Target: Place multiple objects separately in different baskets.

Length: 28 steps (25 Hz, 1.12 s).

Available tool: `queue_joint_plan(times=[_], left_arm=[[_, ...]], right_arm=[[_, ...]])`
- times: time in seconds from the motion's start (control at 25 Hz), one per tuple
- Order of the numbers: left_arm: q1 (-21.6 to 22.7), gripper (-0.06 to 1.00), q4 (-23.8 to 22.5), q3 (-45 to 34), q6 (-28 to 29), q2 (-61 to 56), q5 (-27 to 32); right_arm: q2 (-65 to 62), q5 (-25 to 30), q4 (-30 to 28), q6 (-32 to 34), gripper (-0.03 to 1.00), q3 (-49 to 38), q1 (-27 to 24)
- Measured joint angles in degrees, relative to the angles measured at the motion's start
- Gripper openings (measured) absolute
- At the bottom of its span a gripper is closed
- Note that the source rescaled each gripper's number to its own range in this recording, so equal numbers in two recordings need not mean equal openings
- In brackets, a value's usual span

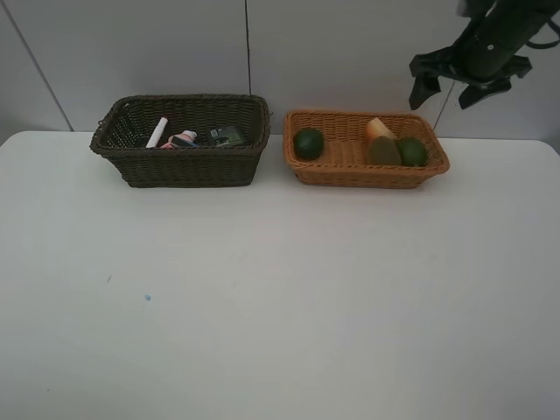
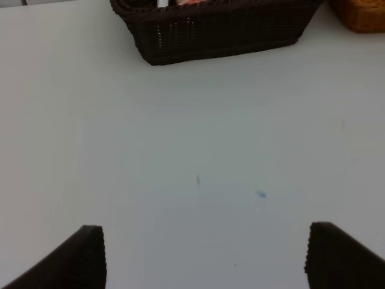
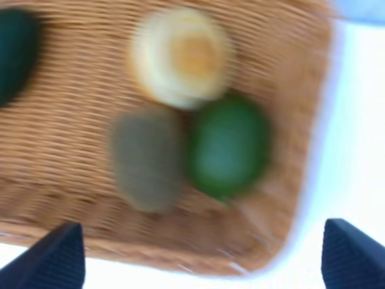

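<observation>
Hovering above the light orange basket's (image 1: 302, 171) right end, right gripper (image 1: 469, 86) agape.

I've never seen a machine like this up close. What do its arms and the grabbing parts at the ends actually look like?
Only the right arm shows in the overhead view: black all over, chunky, with a thin dark cable looping beside it. It ends in the right gripper, with two dark, wedge-shaped jaws. The wrist views show the left gripper the same way: matte black, blunt-tipped jaws with finely ridged edges. No lettering is visible.
</observation>
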<state>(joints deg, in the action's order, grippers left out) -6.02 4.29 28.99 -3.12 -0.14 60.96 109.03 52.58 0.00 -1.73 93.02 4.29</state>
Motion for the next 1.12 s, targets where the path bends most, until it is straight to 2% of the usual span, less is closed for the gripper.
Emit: queue_joint_plan(times=[0.16, 0.36, 0.6, 0.76, 0.92, 1.12], left_arm=[[0.0, 0.8, 0.0, 0.0, 0.0, 0.0, 0.0], [0.0, 0.8, 0.0, 0.0, 0.0, 0.0, 0.0], [0.0, 0.8, 0.0, 0.0, 0.0, 0.0, 0.0], [0.0, 0.8, 0.0, 0.0, 0.0, 0.0, 0.0], [0.0, 0.8, 0.0, 0.0, 0.0, 0.0, 0.0], [0.0, 0.8, 0.0, 0.0, 0.0, 0.0, 0.0]], right_arm=[[-4.71, 3.5, 0.0, 1.1, 1.0, -5.34, -4.91], [-19.03, 6.14, -0.43, 2.64, 1.0, -21.28, -8.69], [-45.89, 6.85, -0.5, 3.08, 1.0, -39.33, -8.7], [-65.01, 8.11, 0.0, 3.07, 1.0, -48.31, -8.7], [-83.37, 10.65, 0.0, 3.08, 1.0, -54.03, -8.7], [-100.43, 14.68, 0.0, 2.93, 1.0, -56.81, -8.7]])
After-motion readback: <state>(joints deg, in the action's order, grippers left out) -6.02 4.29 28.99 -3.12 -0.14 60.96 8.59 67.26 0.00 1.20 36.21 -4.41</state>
